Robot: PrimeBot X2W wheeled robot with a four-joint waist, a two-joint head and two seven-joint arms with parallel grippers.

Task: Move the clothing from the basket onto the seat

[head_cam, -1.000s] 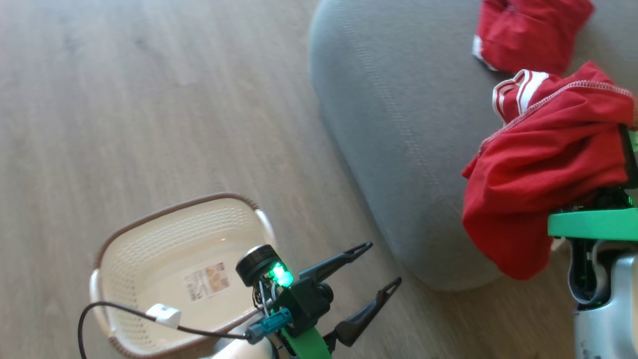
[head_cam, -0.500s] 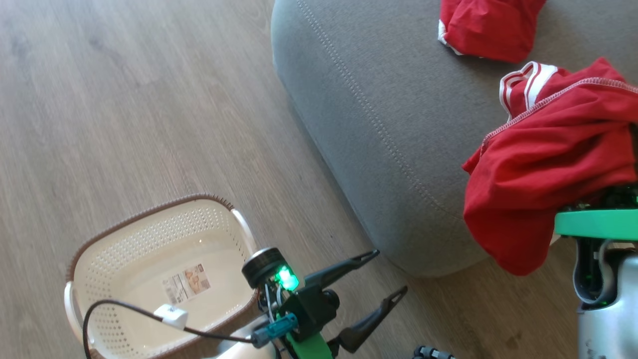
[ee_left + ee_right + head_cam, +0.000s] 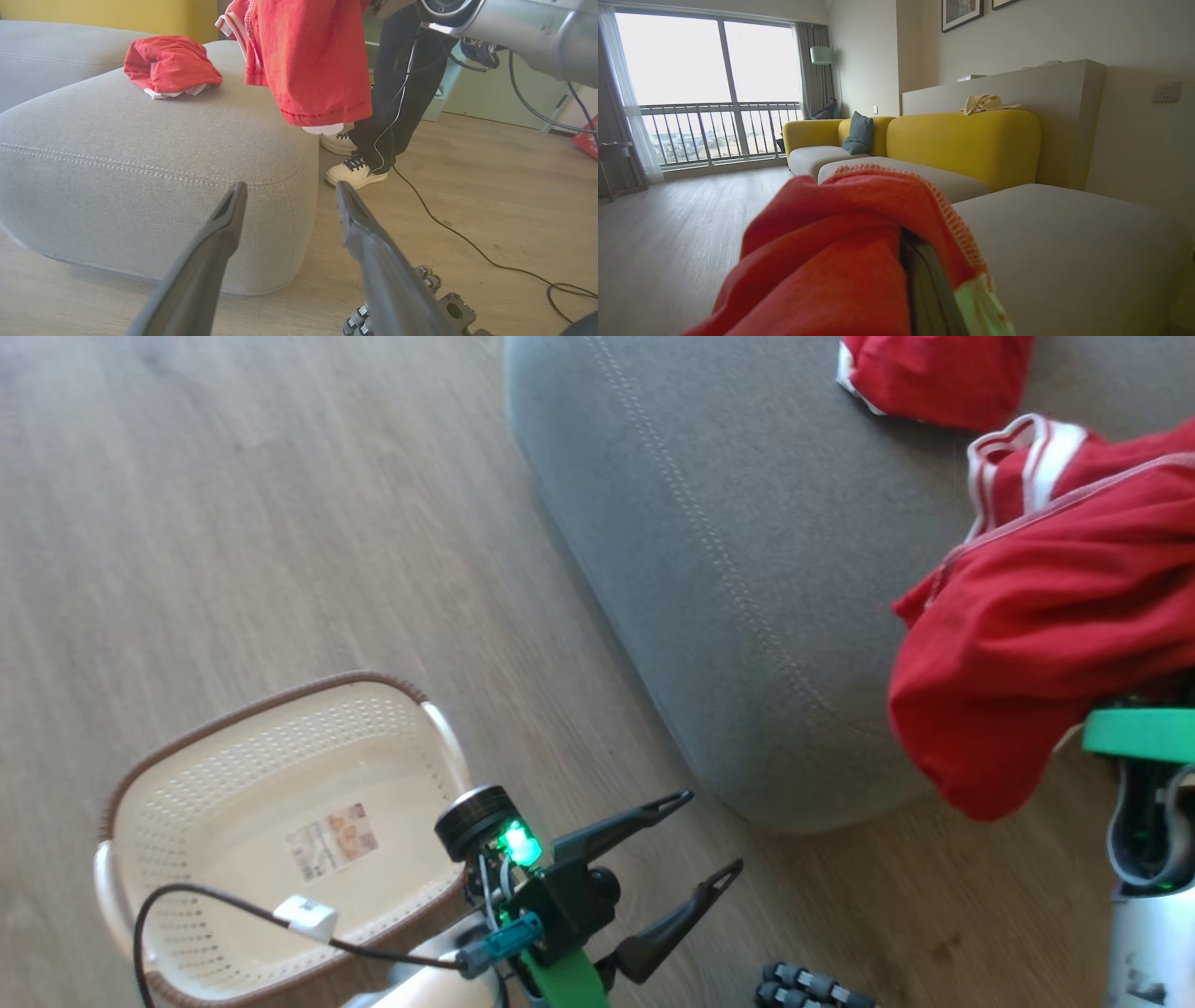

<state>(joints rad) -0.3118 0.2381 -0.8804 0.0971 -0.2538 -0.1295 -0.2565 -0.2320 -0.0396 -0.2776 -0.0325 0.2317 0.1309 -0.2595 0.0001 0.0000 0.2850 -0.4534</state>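
A red garment [image 3: 1036,644] with white striped cuff hangs over the near edge of the grey seat [image 3: 747,523], draped over my right gripper [image 3: 920,270], which is shut on it; the fingers are mostly wrapped in cloth. In the left wrist view the same garment [image 3: 313,60] dangles above the seat [image 3: 140,149]. A second red piece of clothing [image 3: 934,378] lies bunched on the seat top, seen also as a bundle [image 3: 170,65]. The cream basket [image 3: 177,775] stands on the floor with just a label inside. My left gripper [image 3: 700,835] is open beside it, holding nothing.
A person's legs and white shoes [image 3: 355,170] stand right of the seat, with a black cable [image 3: 467,242] trailing across the wood floor. A yellow sofa [image 3: 962,140] runs along the wall beyond. Small dark wheels [image 3: 803,985] sit near my base.
The head camera has shifted, sliding the whole scene. The held garment now sits farther right and higher against the seat. The left gripper stays open by the basket.
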